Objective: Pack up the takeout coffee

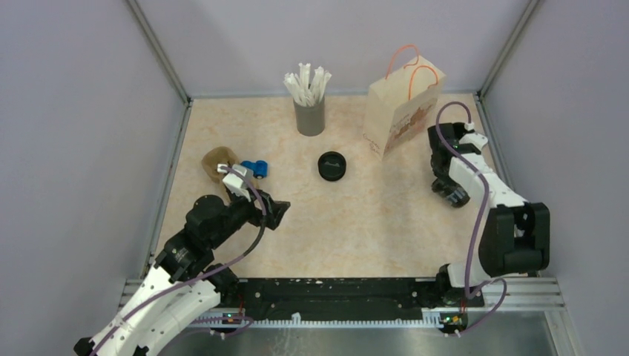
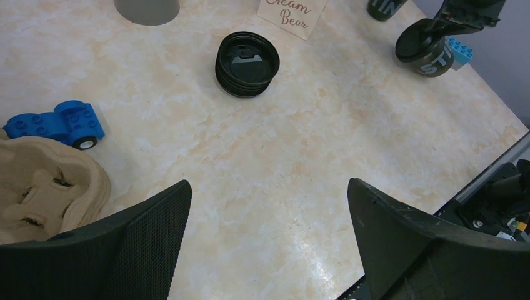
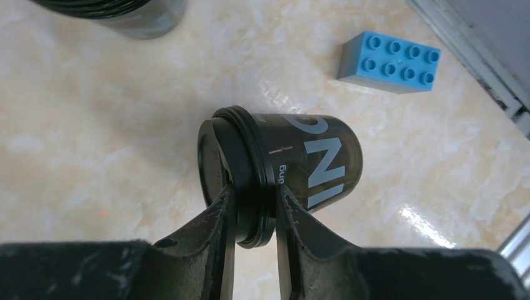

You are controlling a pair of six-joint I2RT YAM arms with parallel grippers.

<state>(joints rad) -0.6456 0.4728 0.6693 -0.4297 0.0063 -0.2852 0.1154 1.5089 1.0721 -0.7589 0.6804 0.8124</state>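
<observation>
Right gripper (image 3: 253,197) jaws grasp the tipped takeout coffee (image 3: 306,162) at its rim, which we judge the stiffest hold; its walls look light, slick, crushable. Left gripper (image 2: 269,187) jaws released.

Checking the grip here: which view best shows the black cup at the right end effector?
Right wrist: the black cup is close and large, its lidded rim pinched by the right end effector. Left wrist shows the cup small, at the far edge; top external shows it only as a dark shape by the arm.
</observation>
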